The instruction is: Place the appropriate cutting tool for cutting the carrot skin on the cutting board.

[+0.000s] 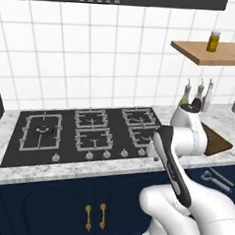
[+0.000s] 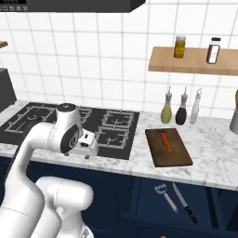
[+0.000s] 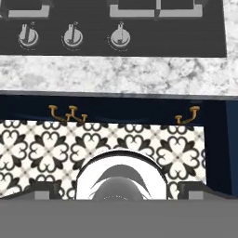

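The dark brown cutting board [image 2: 173, 155] lies on the marble counter right of the stove, with the small orange carrot [image 2: 166, 141] on its far half. In the left base view my arm covers most of the board [image 1: 220, 141]. Below the board, an open drawer holds a metal peeler [image 2: 166, 195] [image 1: 212, 178] and a dark-handled knife [image 2: 185, 203] [image 1: 223, 176] side by side. My gripper [image 2: 87, 154] [image 3: 117, 191] hangs over the counter's front edge by the stove's right burners, pointing down. It is open, with nothing between its widely spread fingertips [image 3: 44, 189], and it stands well left of the drawer.
The black gas stove [image 2: 109, 125] has knobs [image 3: 119, 37] along its front. Three bottles [image 2: 181, 109] stand behind the board. A tan wall shelf [image 2: 195, 65] carries two jars. Navy cabinet doors with brass handles [image 1: 94, 215] sit below the counter, above a patterned floor [image 3: 46, 148].
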You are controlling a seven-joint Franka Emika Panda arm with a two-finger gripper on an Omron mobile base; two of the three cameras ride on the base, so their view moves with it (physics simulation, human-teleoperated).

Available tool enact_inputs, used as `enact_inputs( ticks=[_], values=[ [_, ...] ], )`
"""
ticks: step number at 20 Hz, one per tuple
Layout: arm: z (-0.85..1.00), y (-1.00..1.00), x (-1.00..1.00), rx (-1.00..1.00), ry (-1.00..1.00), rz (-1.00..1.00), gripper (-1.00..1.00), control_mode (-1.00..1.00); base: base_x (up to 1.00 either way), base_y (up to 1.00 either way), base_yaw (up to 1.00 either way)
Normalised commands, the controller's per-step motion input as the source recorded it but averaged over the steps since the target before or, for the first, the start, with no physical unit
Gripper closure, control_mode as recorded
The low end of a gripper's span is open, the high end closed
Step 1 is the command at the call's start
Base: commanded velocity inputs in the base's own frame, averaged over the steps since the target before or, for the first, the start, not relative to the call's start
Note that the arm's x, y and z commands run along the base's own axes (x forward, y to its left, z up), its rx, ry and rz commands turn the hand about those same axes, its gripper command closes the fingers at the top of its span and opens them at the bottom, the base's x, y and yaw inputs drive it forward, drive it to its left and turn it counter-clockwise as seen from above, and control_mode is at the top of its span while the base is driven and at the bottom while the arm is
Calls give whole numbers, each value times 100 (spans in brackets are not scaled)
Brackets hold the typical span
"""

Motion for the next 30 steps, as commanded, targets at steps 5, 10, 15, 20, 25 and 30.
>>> enact_inputs(
  ticks=[5, 10, 15, 20, 25, 30],
  values=[
    [-16, -40, 0, 0, -2, 4, -100, -100, 0, 0, 0],
    [-12, -60, 0, 0, 0, 6, -100, -100, 0, 0, 0],
    [-15, -64, 0, 0, 0, 7, -100, -100, 0, 0, 0],
    [-13, -73, 7, 0, -3, 10, -100, -100, 0, 0, 0],
    [-6, -76, 11, 0, -2, 10, -100, -100, 0, 0, 0],
    [-1, -77, 14, 0, 0, 8, -100, -100, 0, 0, 0]
  ],
)
